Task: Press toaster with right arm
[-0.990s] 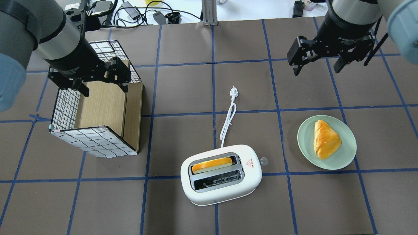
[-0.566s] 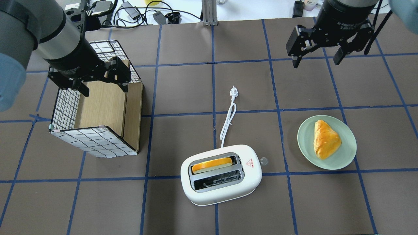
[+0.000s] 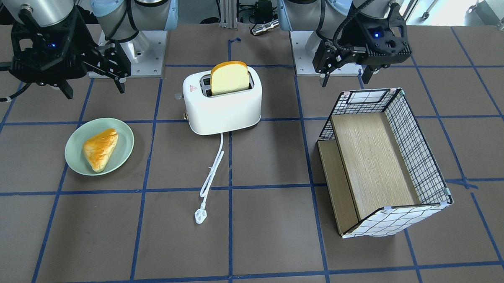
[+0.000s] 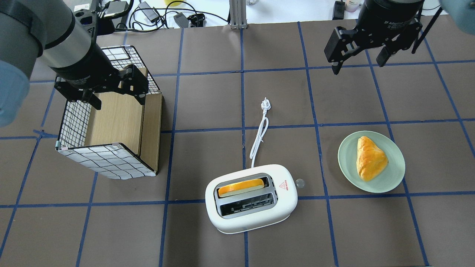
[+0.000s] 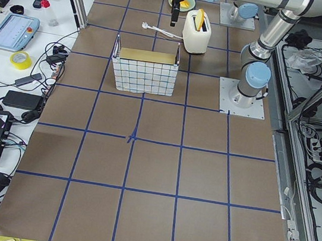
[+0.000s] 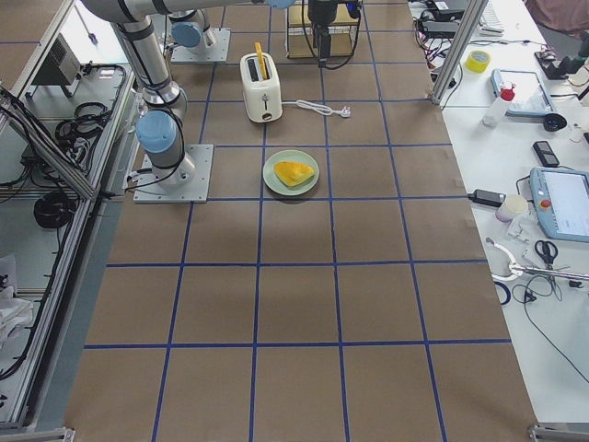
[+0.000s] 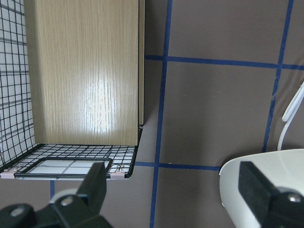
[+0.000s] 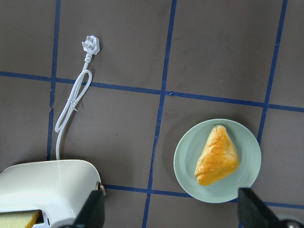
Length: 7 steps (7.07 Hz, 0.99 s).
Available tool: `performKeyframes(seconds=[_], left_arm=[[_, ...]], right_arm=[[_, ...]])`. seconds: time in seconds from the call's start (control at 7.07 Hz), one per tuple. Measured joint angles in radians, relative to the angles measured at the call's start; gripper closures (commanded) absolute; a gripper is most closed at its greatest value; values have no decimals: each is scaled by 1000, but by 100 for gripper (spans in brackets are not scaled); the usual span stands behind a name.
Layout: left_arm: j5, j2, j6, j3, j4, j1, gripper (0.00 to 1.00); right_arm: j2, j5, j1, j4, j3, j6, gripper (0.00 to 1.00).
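The white toaster (image 4: 252, 198) stands at the near middle of the table, with a toast slice (image 4: 241, 187) in its far slot and a small lever knob (image 4: 300, 182) on its right end. It also shows in the front view (image 3: 223, 100) and the right wrist view (image 8: 47, 190). Its white cord and plug (image 4: 265, 105) lie beyond it. My right gripper (image 4: 358, 65) is open and empty, high over the far right of the table, well away from the toaster. My left gripper (image 4: 118, 100) is open and empty over the basket.
A green plate (image 4: 349, 152) with a golden pastry (image 4: 371, 157) sits to the right of the toaster. A wire basket with a wooden insert (image 4: 107, 163) stands at the left. Cables and adapters lie past the far table edge.
My right gripper has moved toward the far edge of the table, still open. The left arm, toaster and plate have not moved.
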Motion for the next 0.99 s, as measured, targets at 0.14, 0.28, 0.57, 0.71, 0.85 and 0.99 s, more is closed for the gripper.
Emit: performKeyframes(seconds=[0.14,0.28,0.57,0.71,0.85,0.99], left_arm=[[0,0,0,0,0,0,0],[0,-1,0,0,0,0,0],[0,-1,0,-1,0,0,0],[0,-1,0,0,0,0,0],[0,0,0,0,0,0,0],[0,0,0,0,0,0,0]], right_arm=[[8,1,-5,-7,-7,-10,0],[12,-1,-10,-6,-6,22,2],[-3,-2,-10,43,34,146,9],[-30,-6,-10,29,81,135,0],[-51,-9,-10,-22,122,114,0],[-57,-16,-11,-51,134,103,0]])
